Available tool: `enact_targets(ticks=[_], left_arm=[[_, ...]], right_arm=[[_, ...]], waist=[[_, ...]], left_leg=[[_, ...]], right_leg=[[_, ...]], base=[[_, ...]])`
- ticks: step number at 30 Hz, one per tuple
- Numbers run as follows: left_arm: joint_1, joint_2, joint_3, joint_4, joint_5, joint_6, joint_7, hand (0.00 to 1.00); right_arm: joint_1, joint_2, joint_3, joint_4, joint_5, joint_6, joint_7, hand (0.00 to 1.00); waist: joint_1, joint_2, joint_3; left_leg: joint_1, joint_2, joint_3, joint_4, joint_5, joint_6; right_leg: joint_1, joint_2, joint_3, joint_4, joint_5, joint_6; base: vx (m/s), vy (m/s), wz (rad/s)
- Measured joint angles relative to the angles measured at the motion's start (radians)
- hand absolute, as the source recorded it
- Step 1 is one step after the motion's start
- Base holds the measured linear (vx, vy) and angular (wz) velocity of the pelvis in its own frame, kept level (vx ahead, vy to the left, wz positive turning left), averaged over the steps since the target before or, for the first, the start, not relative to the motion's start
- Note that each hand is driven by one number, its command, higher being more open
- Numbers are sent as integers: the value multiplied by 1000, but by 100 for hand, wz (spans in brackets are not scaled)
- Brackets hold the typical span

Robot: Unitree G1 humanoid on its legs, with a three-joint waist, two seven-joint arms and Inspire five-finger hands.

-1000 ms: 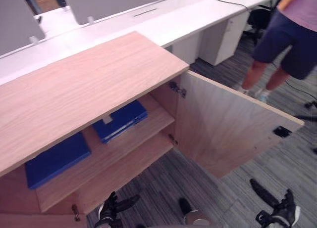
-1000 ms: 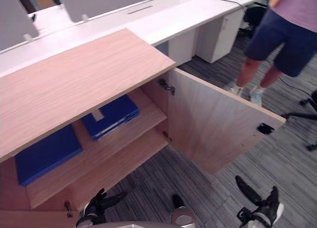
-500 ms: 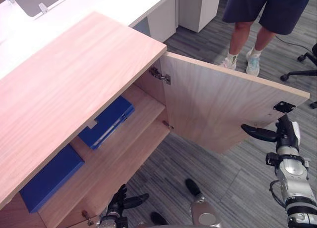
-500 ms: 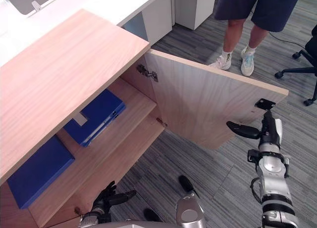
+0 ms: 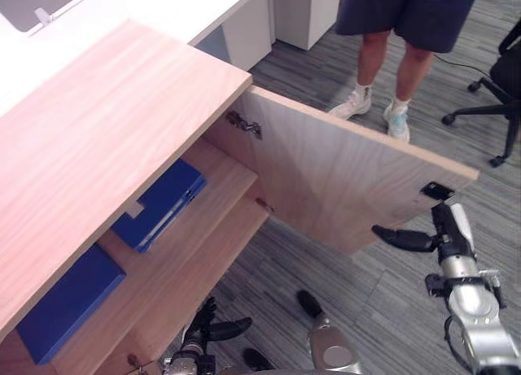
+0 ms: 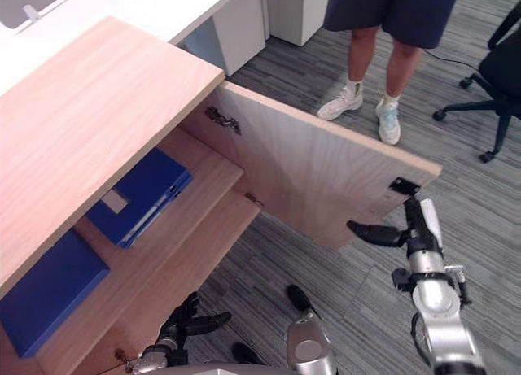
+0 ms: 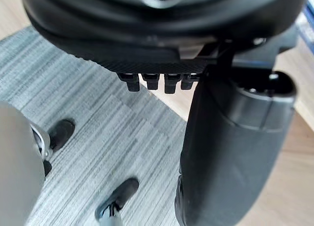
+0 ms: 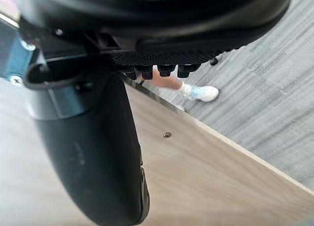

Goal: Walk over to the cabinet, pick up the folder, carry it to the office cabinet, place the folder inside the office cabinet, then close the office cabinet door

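A blue folder (image 5: pixel 159 202) is seen lying flat on the upper shelf (image 5: pixel 224 176) inside the cabinet (image 5: pixel 106 123), with a second blue folder (image 5: pixel 69 302) further left on the same shelf. The door (image 5: pixel 326 184) is swung wide open. The right hand (image 5: pixel 446 228) is held by the door's free edge, fingers straight and thumb spread, grasping nothing, well apart from the folder; contact with the door cannot be made out. The left hand (image 5: pixel 203 330) is seen low, relaxed and empty, below the shelves.
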Motion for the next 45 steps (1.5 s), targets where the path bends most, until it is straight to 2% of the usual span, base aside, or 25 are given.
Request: enact_targets(ticks=[1, 2, 5, 8, 9, 11, 14, 16, 17, 19, 21, 23, 24, 26, 28, 30, 33, 35, 37, 41, 45], left_arm=[[-1, -1, 0, 6, 0, 0, 0, 100], [-1, 1, 0, 21, 1, -3, 1, 100], [-2, 0, -3, 46, 20, -2, 0, 100], [-6, 2, -5, 61, 23, -2, -1, 100], [-6, 2, -5, 61, 23, -2, -1, 100], [-12, 6, -19, 55, 27, -4, 0, 100], [-4, 33, -27, 18, 34, -3, -23, 100], [8, 66, -29, -1, 33, -3, -36, 100], [19, 98, -29, -16, 22, -3, -42, 100], [20, 119, -22, -17, 16, 0, -42, 100], [23, 125, -17, -18, 14, 1, -39, 100], [14, 127, -12, -17, 15, 3, -37, 100], [10, 123, -5, -22, 14, 1, -36, 100], [9, 121, 1, -23, 5, 2, -31, 100], [28, 120, 20, -29, -14, 4, -17, 100], [31, 119, 26, -30, -25, 12, -10, 100], [42, 100, 46, -49, -34, 13, -4, 100], [52, 89, 69, -49, -45, 18, 3, 100], [62, 79, 94, -49, -53, 18, 6, 100], [88, 39, 181, -52, -104, 20, 9, 100], [151, 14, 295, -107, -169, 22, 16, 100]], right_arm=[[36, 1, 19, -28, -9, -1, 7, 100], [115, 12, 69, -98, -35, -4, 33, 100], [223, 31, 191, -192, -34, -9, 101, 100], [289, 30, 339, -272, -29, -9, 184, 100], [288, 30, 345, -275, -29, -9, 187, 100], [268, 46, 477, -361, -23, -21, 247, 100], [164, 94, 512, -384, -21, -68, 264, 100], [89, 129, 510, -377, -21, -72, 254, 100], [1, 175, 509, -332, -12, -87, 233, 100], [-127, 241, 497, -210, -5, -97, 201, 100], [-218, 283, 458, -70, 16, -117, 145, 100], [-288, 311, 432, 28, 16, -100, 119, 100], [-326, 326, 401, 87, 20, -123, 89, 100], [-405, 349, 351, 184, 21, -109, 46, 100], [-365, 354, 299, 198, 27, -155, -3, 100], [-380, 354, 240, 230, 28, -157, -27, 100], [-404, 357, 124, 305, 67, -151, -81, 100], [-402, 345, 96, 364, 69, -107, -88, 100], [-382, 351, 96, 428, 81, -79, -83, 100], [-285, 406, 97, 577, 98, -29, -54, 100], [-223, 457, 98, 748, 92, 8, -14, 100]], waist=[[-3, -6, -2], [-12, -25, -1], [-15, -59, -5], [-12, -81, -4], [-11, -81, -4], [12, -86, -7], [47, -104, -18], [72, -119, -28], [91, -133, -36], [113, -143, -43], [139, -146, -45], [151, -145, -45], [167, -144, -45], [189, -145, -45], [188, -144, -45], [187, -138, -44], [215, -127, -43], [235, -122, -45], [238, -120, -45], [273, -120, -46], [291, -119, -46]], left_leg=[[0, 3, 2, 4, -1, -1], [2, 8, 3, 14, -2, -3], [1, 15, 4, 29, -4, -4], [2, 15, -4, 46, -14, -8], [2, 15, -4, 47, -14, -8], [-7, 7, -46, 56, -14, -4], [-38, -8, -130, 57, -1, 11], [-56, -15, -172, 55, 9, 17], [-75, -22, -210, 53, 19, 24], [-94, -33, -264, 45, 34, 39], [-107, -54, -329, 20, 60, 57], [-118, -65, -368, 9, 76, 67], [-125, -75, -409, -11, 94, 71], [-127, -90, -465, -47, 128, 74], [-127, -104, -525, -103, 173, 73], [-128, -115, -573, -148, 208, 71], [-155, -124, -647, -149, 214, 70], [-171, -129, -685, -149, 214, 69], [-182, -135, -721, -149, 214, 69], [-193, -149, -780, -149, 216, 67], [-193, -181, -871, -148, 232, 69]], right_leg=[[0, 2, 2, 0, 1, 0], [4, 5, 5, 0, 5, -1], [7, 7, 8, 1, 14, -1], [16, 1, 4, 5, 17, 1], [16, 1, 4, 5, 17, 1], [23, -15, -25, 15, 9, 11], [31, -48, -103, 19, -4, 13], [34, -61, -142, 20, -7, 12], [34, -75, -178, 21, -8, 7], [40, -92, -229, 21, -11, 3], [56, -117, -293, 20, -21, 6], [63, -128, -332, 20, -26, 7], [70, -135, -375, 20, -30, 7], [81, -147, -433, 20, -37, 6], [88, -156, -494, 26, -46, 5], [89, -163, -541, 36, -71, 8], [99, -168, -592, 32, -87, 7], [112, -168, -618, 24, -92, 6], [127, -169, -644, 12, -96, 6], [163, -174, -702, 8, -118, 12], [233, -200, -817, 8, -153, 32]], base=[[-42, -89, -17], [-42, -78, -7], [-71, -83, -4], [-84, -58, 5], [-85, -46, 12], [-73, -39, 37], [-62, -36, 78], [-48, -19, 78], [-38, -2, 80], [-14, 9, 81], [3, 13, 92], [-4, -2, 86], [-9, -18, 95], [-15, -15, 101], [-53, 3, 91], [-129, 25, 79], [-114, 26, 68], [-110, 27, 62], [-40, 22, 74], [40, 4, 69], [173, 0, 89]])
